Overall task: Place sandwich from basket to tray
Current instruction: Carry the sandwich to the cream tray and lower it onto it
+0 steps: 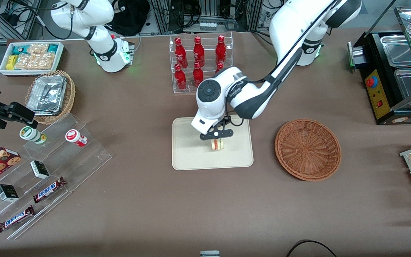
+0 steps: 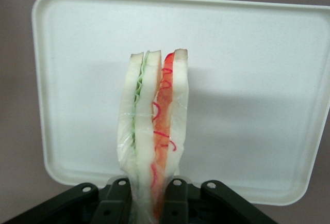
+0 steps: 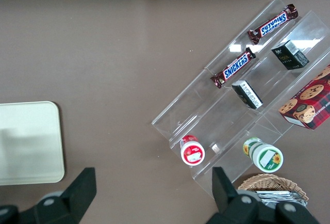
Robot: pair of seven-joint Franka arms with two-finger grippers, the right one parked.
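**Sandwich held over the tray**

Toward the parked arm's end of the table, a white bin of snack packets (image 1: pixel 30 57) sits farther from the front camera than a tan wicker basket of foil trays (image 1: pixel 50 95). Nearer the camera, a clear stepped display (image 1: pixel 45 178) carries Snickers bars (image 1: pixel 48 189), small dark boxes and two round tubs.

At the middle of the table lies the cream tray (image 1: pixel 187 157), with a clear rack of red bottles (image 1: pixel 200 60) farther from the camera. The gripper (image 1: pixel 217 137) hangs over the tray with its fingers (image 2: pixel 175 203) closed on the sandwich (image 1: pixel 217 144). The wrist view shows the sandwich (image 2: pixel 154 141) clamped at one end, its green and red filling layers on edge, with the tray (image 2: pixel 258 79) beneath it. Whether the sandwich touches the tray cannot be told.

Toward the working arm's end, the reddish-brown basket (image 1: pixel 308 149) sits beside the tray. A black food warmer (image 1: pixel 391 71) stands at the table's edge.
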